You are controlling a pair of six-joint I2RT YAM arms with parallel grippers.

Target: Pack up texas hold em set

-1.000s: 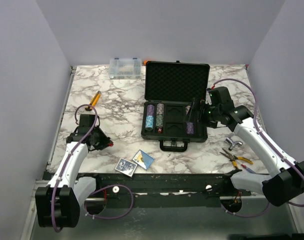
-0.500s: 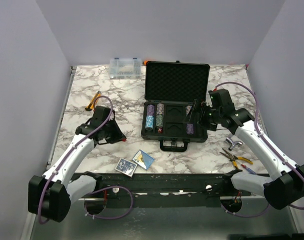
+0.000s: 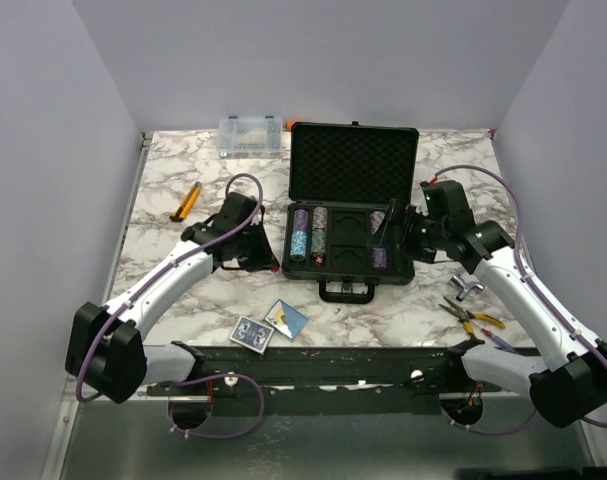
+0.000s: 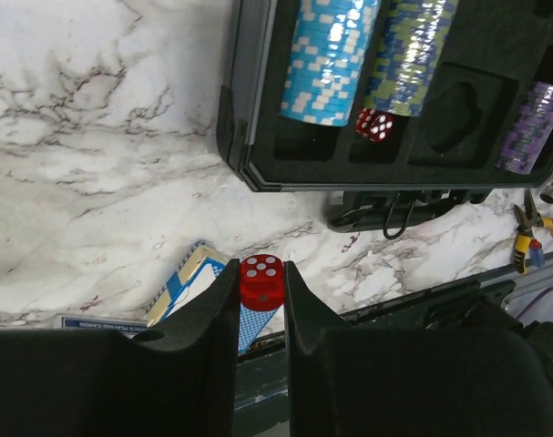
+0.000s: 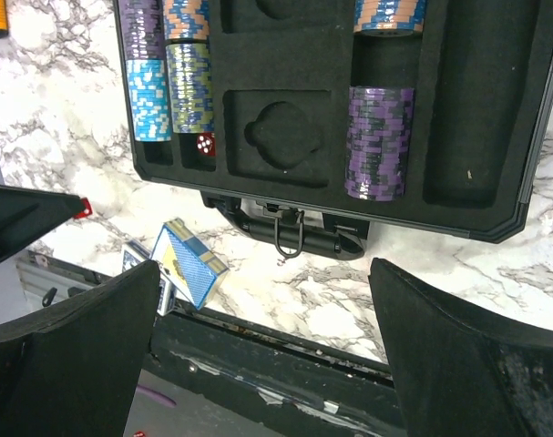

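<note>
two card decks [image 3: 251, 331] lie side by side near the table's front edge. the left gripper [image 4: 261, 273] is clamped on one red die [image 4: 261, 282], just left of the open black case [image 3: 351, 274], whose tray holds a second die [image 4: 374, 125] and three chip columns [image 5: 376, 141]. the right gripper [image 5: 265, 273] gapes wide over the case's right end.

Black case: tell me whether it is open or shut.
Open. On the black case the foam-lined lid stands raised behind the tray, whose exposed slots hold chip stacks and a red die.
</note>
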